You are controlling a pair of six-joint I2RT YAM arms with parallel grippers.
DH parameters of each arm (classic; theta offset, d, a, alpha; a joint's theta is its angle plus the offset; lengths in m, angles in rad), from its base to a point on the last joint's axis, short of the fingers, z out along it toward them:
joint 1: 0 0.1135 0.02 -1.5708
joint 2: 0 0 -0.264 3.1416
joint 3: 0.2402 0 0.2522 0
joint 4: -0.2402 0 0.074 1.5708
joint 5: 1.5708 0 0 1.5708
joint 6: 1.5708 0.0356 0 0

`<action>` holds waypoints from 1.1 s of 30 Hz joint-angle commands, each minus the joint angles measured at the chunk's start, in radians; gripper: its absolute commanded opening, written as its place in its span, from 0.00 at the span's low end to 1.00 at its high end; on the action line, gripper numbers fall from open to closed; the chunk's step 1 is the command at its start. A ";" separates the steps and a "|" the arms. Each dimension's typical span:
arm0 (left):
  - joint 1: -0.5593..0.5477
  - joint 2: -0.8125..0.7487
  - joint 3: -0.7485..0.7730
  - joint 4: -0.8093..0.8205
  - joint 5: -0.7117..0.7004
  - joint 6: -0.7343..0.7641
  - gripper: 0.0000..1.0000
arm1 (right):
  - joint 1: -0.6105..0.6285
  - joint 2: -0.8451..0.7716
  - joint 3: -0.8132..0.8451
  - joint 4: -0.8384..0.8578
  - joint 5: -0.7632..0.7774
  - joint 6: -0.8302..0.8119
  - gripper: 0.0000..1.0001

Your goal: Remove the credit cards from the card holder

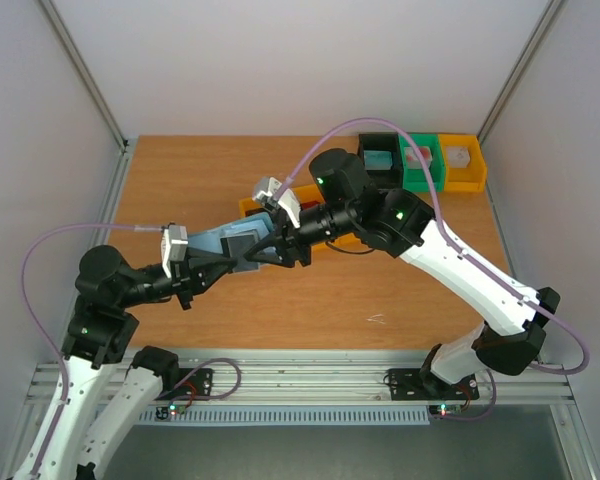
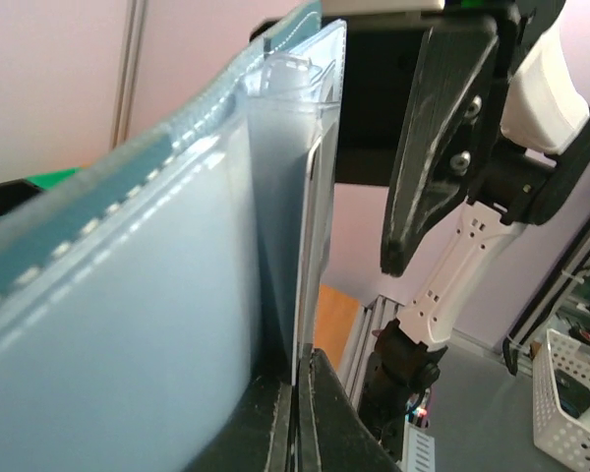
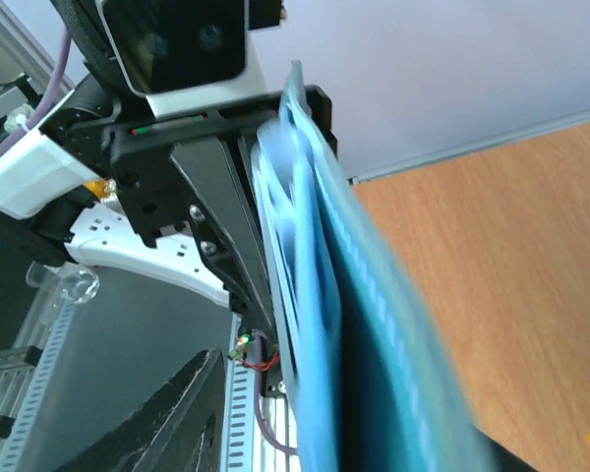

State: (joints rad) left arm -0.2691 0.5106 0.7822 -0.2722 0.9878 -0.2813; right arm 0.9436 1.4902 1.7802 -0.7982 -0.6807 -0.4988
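Left gripper (image 2: 297,413) pinches the card holder (image 2: 128,324) steady so the right gripper (image 1: 258,254), jaws parted, can reach its sleeves (image 2: 285,197).

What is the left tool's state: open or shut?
Shut on the wallet: fingers of the left tool pinch its edge, no gap showing.

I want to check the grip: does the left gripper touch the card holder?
Touching. The left wrist view shows the left gripper shut on a sleeve edge of the card holder.
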 commanded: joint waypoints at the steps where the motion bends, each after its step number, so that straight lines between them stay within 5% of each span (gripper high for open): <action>1: 0.004 -0.014 0.001 0.093 -0.066 -0.061 0.00 | -0.028 -0.054 -0.068 0.095 -0.086 0.058 0.42; 4: 0.004 -0.011 -0.017 0.145 -0.063 -0.127 0.00 | -0.030 -0.059 -0.087 0.101 -0.110 0.068 0.35; 8: 0.004 -0.002 -0.018 0.166 -0.032 -0.140 0.00 | -0.034 -0.056 -0.092 0.099 -0.111 0.082 0.02; 10: 0.005 -0.002 -0.015 0.157 -0.027 -0.138 0.00 | -0.037 -0.060 -0.094 0.103 -0.112 0.082 0.01; 12: 0.005 -0.005 -0.006 0.138 -0.043 -0.143 0.16 | -0.043 -0.067 -0.096 0.103 -0.117 0.078 0.01; 15: 0.007 -0.004 0.036 0.061 -0.072 -0.104 0.18 | -0.057 -0.078 -0.091 0.079 -0.134 0.066 0.01; 23: 0.012 0.020 0.018 0.117 -0.005 -0.131 0.14 | -0.061 -0.077 -0.073 0.048 -0.168 0.055 0.01; 26: 0.012 0.035 0.015 0.158 0.017 -0.147 0.01 | -0.062 -0.071 -0.069 0.046 -0.172 0.056 0.01; 33: 0.014 0.024 0.023 0.107 -0.002 -0.138 0.00 | -0.123 -0.107 -0.113 0.039 -0.176 0.050 0.02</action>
State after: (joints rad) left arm -0.2634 0.5385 0.7986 -0.1780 0.9943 -0.4191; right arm 0.8631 1.4376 1.6871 -0.7616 -0.8104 -0.4442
